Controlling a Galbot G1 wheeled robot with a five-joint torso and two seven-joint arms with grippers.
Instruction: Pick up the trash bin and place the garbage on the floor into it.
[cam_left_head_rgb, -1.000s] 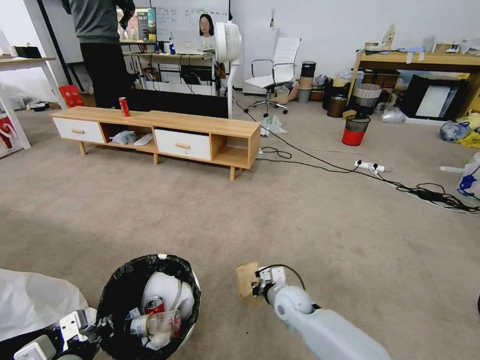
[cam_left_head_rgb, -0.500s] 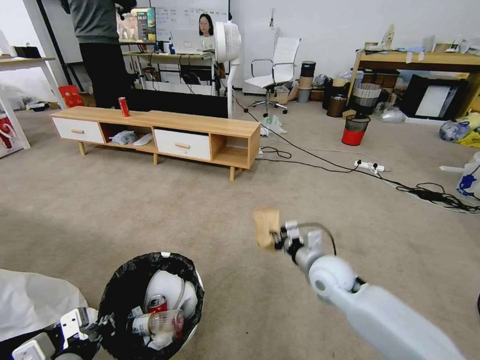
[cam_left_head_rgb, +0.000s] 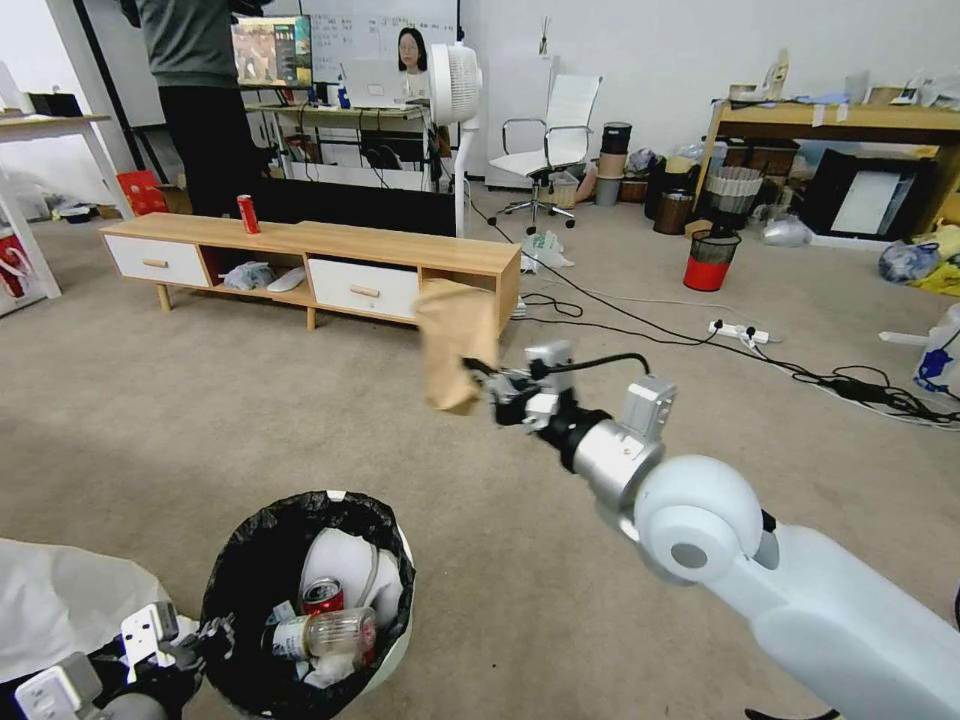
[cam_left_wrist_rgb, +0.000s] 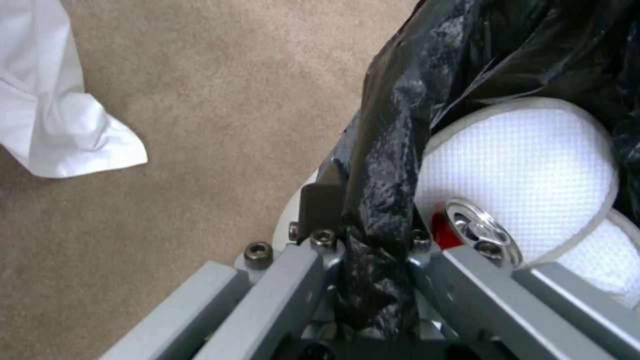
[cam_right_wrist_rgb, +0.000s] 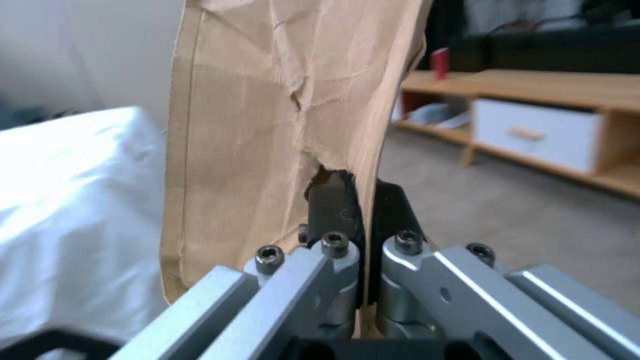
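Tan crumpled paper bag (cam_left_head_rgb: 455, 343), mid-frame, is pinched in the right gripper (cam_left_head_rgb: 492, 383) for dropping, while the left gripper (cam_left_head_rgb: 190, 655) clamps the white plastic black-bagged trash bin (cam_left_head_rgb: 308, 602) rim, lower left, steadying it.

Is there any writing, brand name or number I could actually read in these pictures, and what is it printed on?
None can be read.
Whiteboard on the back wall: handwriting, too small to read.
Upright red can on the low cabinet: markings too small.
Bottle and crushed can in the trash bin: labels blurred.
Paper bag held by the right gripper: plain, no print visible.
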